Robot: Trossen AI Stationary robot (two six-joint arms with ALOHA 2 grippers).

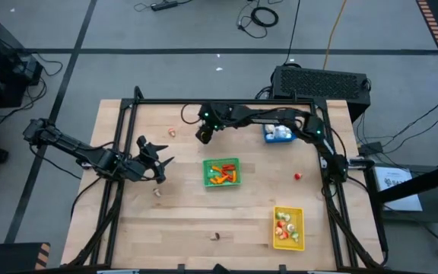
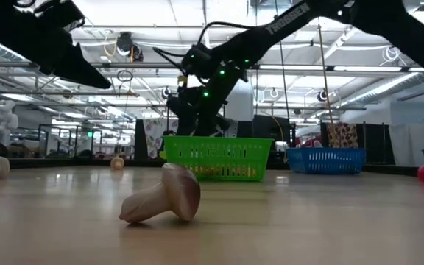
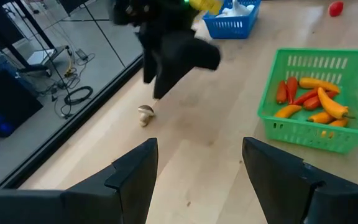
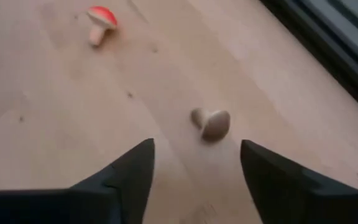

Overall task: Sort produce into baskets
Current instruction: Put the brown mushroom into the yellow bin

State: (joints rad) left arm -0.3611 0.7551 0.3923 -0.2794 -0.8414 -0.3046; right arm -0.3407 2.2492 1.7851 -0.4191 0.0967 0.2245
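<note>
My right claw (image 1: 202, 135) spread, empty | left claw (image 1: 158, 161) spread | 3 baskets (image 1: 221, 173) | 4 loose pieces (image 1: 157, 192) on table (image 1: 181, 221)

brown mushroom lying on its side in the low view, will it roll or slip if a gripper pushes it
The brown mushroom probably pivots in an arc rather than rolling straight: it rests on a rounded cap and thinner stem. It looks like a rigid, smooth toy piece, so it may slide on the wooden table. Likely light, so a nudge could send it skittering.
</note>
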